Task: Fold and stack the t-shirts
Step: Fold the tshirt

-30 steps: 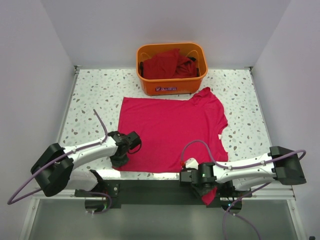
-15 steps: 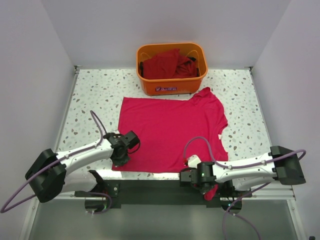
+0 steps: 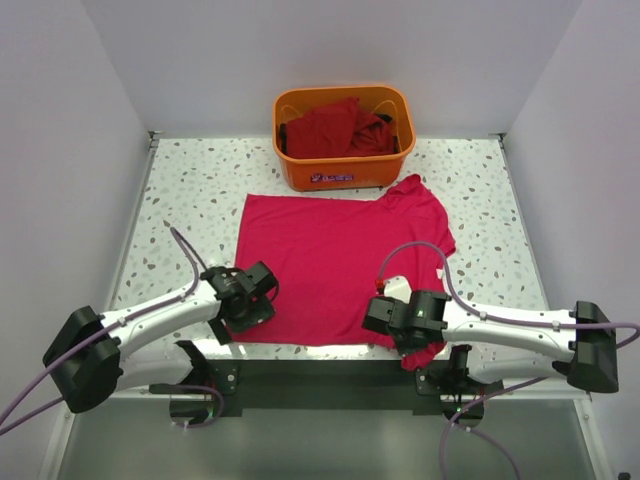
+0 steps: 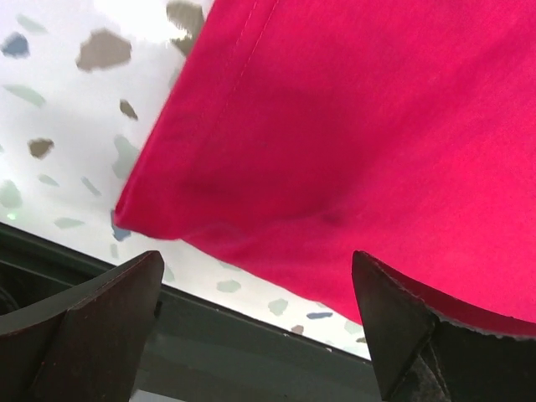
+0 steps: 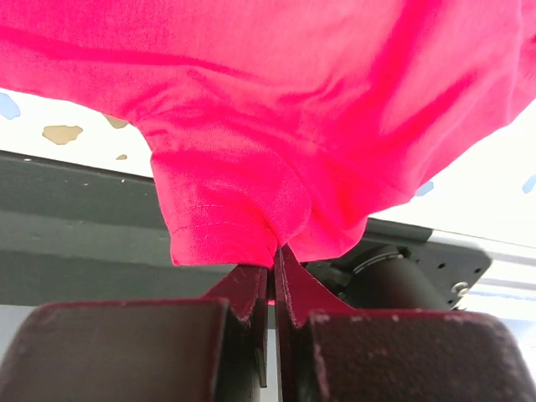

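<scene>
A bright crimson t-shirt [image 3: 340, 260] lies spread flat on the speckled table, its near right part hanging over the front edge. My left gripper [image 3: 240, 318] hovers at the shirt's near left corner. In the left wrist view that gripper [image 4: 260, 314] is open, its fingers [image 4: 92, 327] wide apart, with the shirt's corner [image 4: 335, 142] beyond them and nothing between them. My right gripper [image 3: 412, 338] is at the near right hem. In the right wrist view it [image 5: 275, 261] is shut on a bunched fold of the t-shirt [image 5: 276, 109]. Darker red t-shirts [image 3: 335, 128] fill the basket.
The orange plastic basket [image 3: 345, 172] stands at the back centre, touching the shirt's far edge. White walls close in the left, right and back. The table's dark front rail [image 3: 300, 375] runs just below both grippers.
The left gripper was shut at the shirt's near left corner and has opened, letting go. The right gripper closed on the hanging cloth and has lifted it back towards the table.
</scene>
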